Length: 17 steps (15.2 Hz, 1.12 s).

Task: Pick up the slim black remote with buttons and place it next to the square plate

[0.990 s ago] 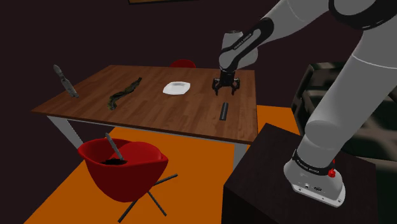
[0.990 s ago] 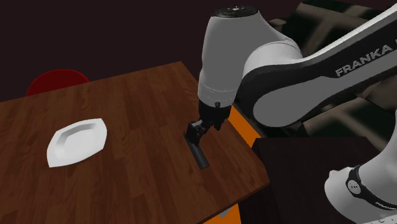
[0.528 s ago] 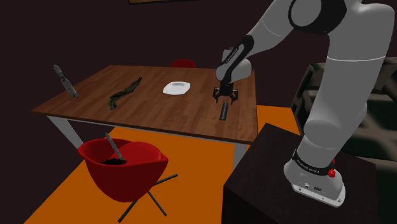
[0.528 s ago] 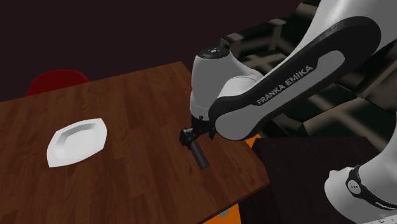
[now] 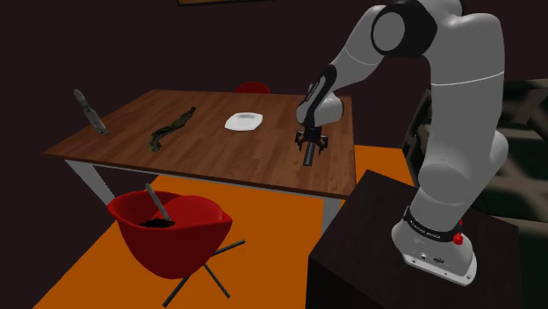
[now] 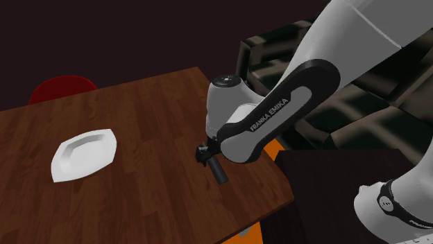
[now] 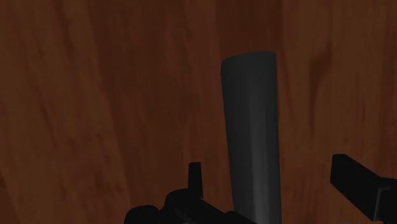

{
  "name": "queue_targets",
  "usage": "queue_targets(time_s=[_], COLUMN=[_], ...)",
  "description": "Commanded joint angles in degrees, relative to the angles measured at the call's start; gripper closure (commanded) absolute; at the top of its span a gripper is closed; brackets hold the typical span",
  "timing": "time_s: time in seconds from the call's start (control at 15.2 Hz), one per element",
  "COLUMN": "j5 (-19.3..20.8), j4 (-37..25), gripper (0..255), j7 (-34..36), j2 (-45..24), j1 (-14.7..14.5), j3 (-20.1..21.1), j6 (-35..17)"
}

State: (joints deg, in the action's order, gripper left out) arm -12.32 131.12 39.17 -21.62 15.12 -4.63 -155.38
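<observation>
Wood-grain brown, the table [image 5: 211, 154] carries the slim dark remote [image 5: 308, 157] lying flat near the edge that faces the stand [image 5: 386, 237]. It is well apart from the white square plate [image 5: 244, 122], which sits farther back on the same tabletop. The black gripper [image 5: 309, 140] hangs low over the end of the remote nearer the plate. In the wrist view the fingers [image 7: 194, 181] stand spread on either side of the remote, neither touching it, so nothing is grasped.
</observation>
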Motion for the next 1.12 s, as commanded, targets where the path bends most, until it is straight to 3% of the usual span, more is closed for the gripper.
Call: queue_targets(time_s=[0.0,0.66,0.73,1.06], j5=[-0.5,-1.0,-1.0,-1.1], j4=[-0.5,-1.0,-1.0,-0.9], gripper=[0,0,255,255], j7=[-0.2,-0.7,-0.7,-0.6], j2=[-1.6,-3.6,-3.6,-3.6], j1=[0.2,0.5,0.5,0.4], j3=[0.4,0.9,0.9,0.9], j6=[-1.1,-2.6,-2.6,-2.7])
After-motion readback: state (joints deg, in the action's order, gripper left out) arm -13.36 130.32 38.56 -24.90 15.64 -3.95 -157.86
